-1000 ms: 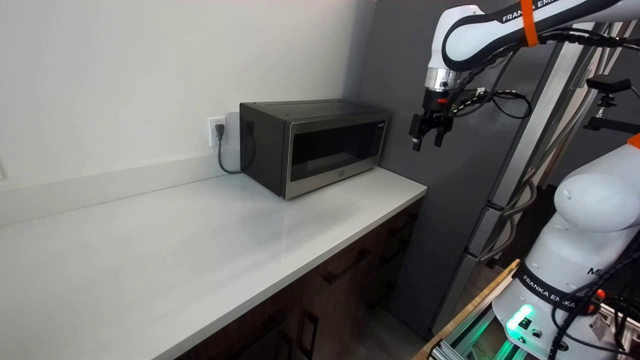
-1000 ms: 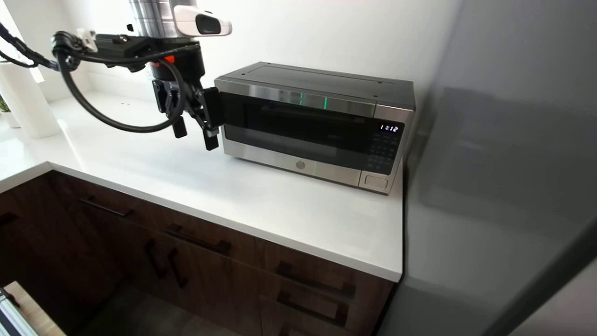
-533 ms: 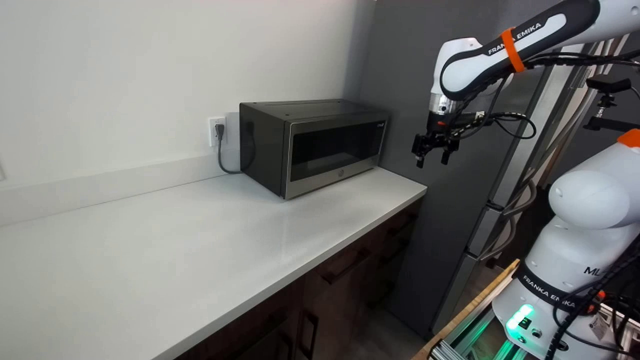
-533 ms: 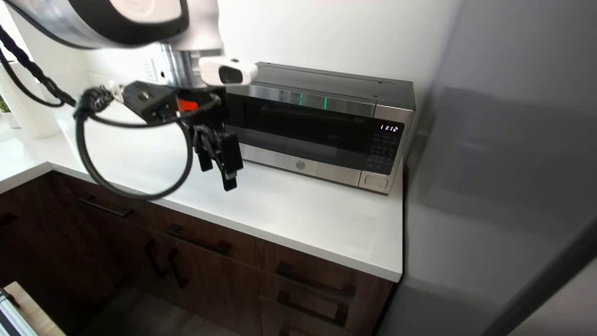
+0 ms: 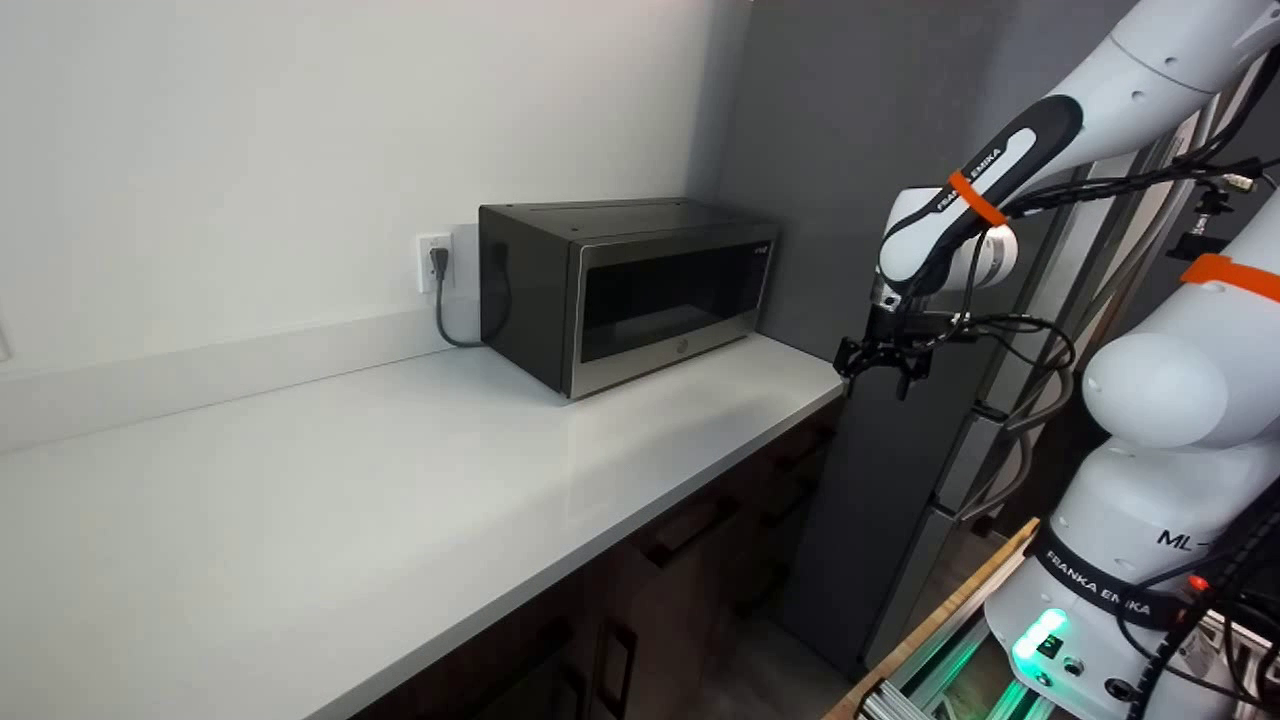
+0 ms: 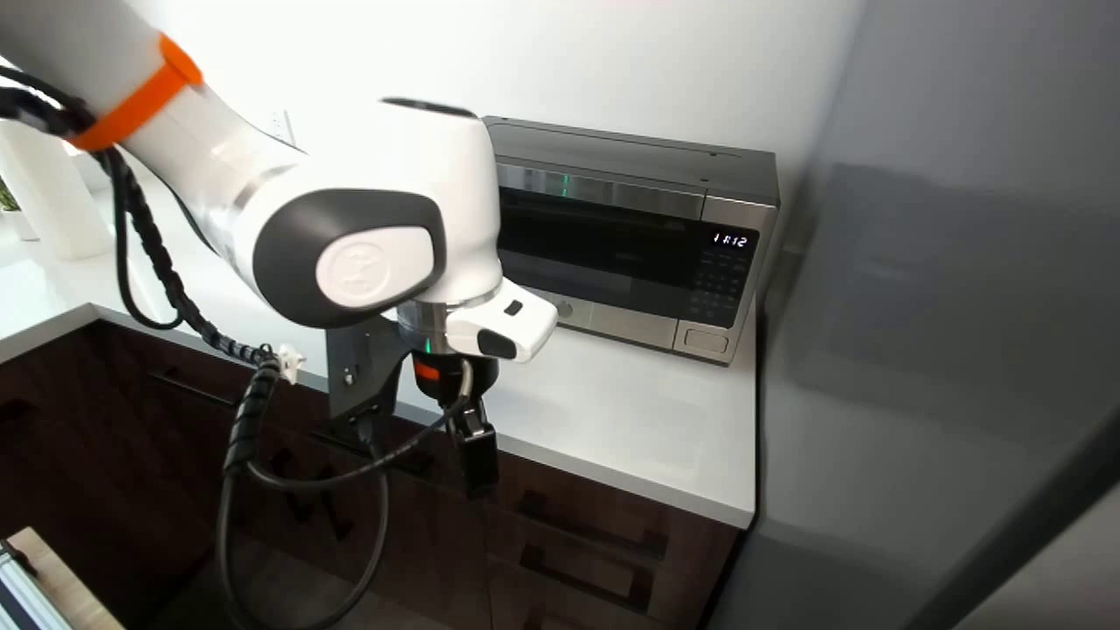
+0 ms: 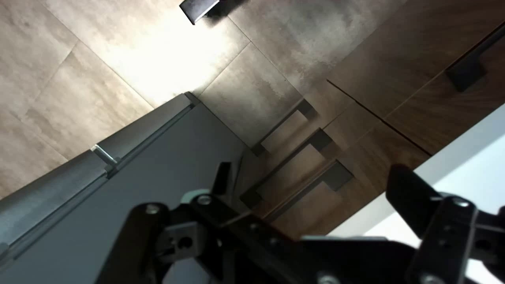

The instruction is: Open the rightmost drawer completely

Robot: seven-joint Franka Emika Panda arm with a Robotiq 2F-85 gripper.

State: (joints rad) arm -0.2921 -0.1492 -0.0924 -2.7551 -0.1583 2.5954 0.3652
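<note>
The rightmost drawer is shut, with a dark brown wood front and a dark bar handle, just under the countertop. Its pale body is hidden inside. In an exterior view its front is dim and partly seen. My gripper is open and empty, pointing down near the counter's front right corner. In the wrist view the drawer's front and handle show between the spread fingers, apart from them. In an exterior view the gripper appears left of the handle; one finger is hidden.
The microwave stands on the white countertop. A grey fridge side borders the drawers on the right. More drawers with bar handles lie below, and another drawer stands alongside. The counter edge overhangs slightly.
My gripper has moved down and outward from above the counter to about counter-edge height, and toward the rightmost drawer. It stays open. The drawers have not moved.
</note>
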